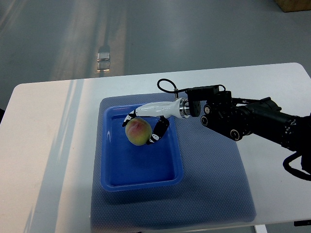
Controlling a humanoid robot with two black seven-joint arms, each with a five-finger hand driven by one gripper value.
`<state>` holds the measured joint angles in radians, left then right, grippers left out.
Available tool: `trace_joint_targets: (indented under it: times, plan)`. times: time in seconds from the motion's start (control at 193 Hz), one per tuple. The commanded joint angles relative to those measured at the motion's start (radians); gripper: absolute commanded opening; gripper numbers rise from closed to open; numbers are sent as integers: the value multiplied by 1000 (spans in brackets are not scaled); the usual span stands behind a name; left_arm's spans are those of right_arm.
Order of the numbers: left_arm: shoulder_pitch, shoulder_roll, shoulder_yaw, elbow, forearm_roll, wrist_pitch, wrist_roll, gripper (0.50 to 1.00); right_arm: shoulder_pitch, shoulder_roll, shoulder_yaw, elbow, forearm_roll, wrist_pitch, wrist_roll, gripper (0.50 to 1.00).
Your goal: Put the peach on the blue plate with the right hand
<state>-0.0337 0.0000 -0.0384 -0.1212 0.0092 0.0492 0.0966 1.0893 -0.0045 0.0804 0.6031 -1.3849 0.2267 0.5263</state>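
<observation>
Peach (137,132) held inside the blue plate (140,176) by the right hand (148,122).

The peach is seen in the plate's far half, roughly round, its reddish side turned upward; no clear long axis can be told. The fingers (159,131) are curled around it. The plate is set on a blue mat (214,184) on the white table (48,160).

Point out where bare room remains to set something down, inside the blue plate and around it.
Inside the blue plate, the near half is bare, below the peach; the far part is crowded by the right hand around it. The mat right of the plate and the white table to its left lie free.
</observation>
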Motion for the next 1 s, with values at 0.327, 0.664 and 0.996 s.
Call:
trace_joint_targets:
  times: [0.327,0.664,0.996]
  plan:
    - [0,0,2,-1,2,0,0,1000,-5,-117,148,3,89,-9,0,928]
    - [-2,0,5,-5,2,0,0,1000,-46,-206,262,-8,598,-41,-86,909]
    - [-3,0,6,-8,2,0,0,1000,-100,-235,262,-9,925,-122,-143,903]
